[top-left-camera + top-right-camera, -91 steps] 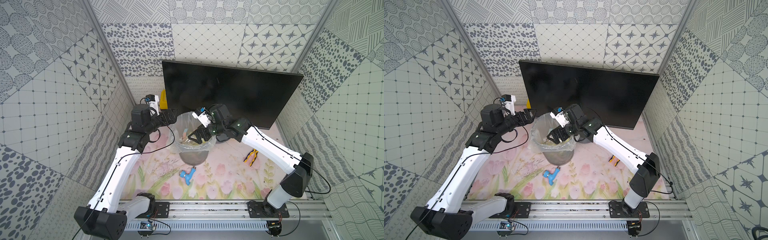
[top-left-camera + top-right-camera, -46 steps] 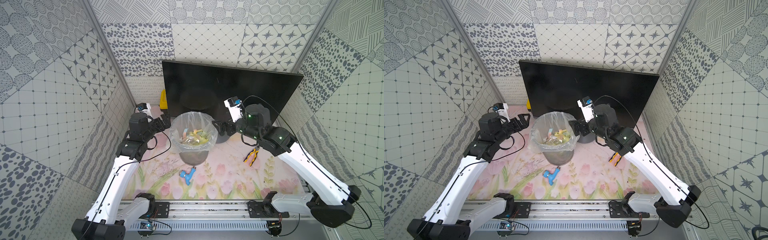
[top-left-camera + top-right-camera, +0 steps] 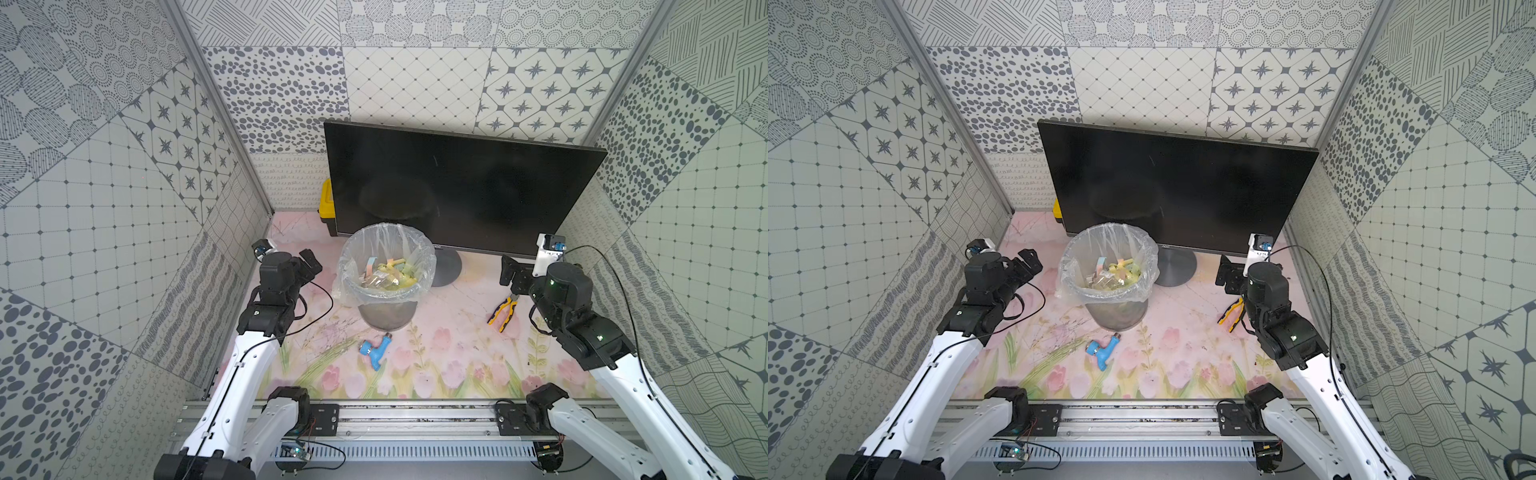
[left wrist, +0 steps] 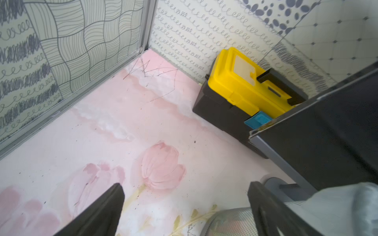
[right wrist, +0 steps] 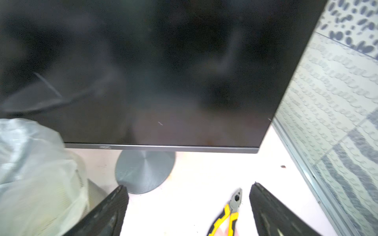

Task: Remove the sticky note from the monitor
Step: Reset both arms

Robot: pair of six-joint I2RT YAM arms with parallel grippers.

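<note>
I see no sticky note on the monitor (image 3: 457, 187), which stands at the 12 o'clock end of the surface (image 3: 436, 353) — its dark screen reads bare in both top views and in the right wrist view. Coloured paper slips (image 3: 386, 270) lie in the lined bin (image 3: 388, 318) just in front of it, so I judge the note is among them and the job is all but done, though I cannot pick it out. My left tool (image 3: 309, 262) at the bin's 9 o'clock and my right tool (image 3: 514, 274) at its 3 o'clock both hang with jaws spread wide, holding nothing — only parking the arms looks left.
</note>
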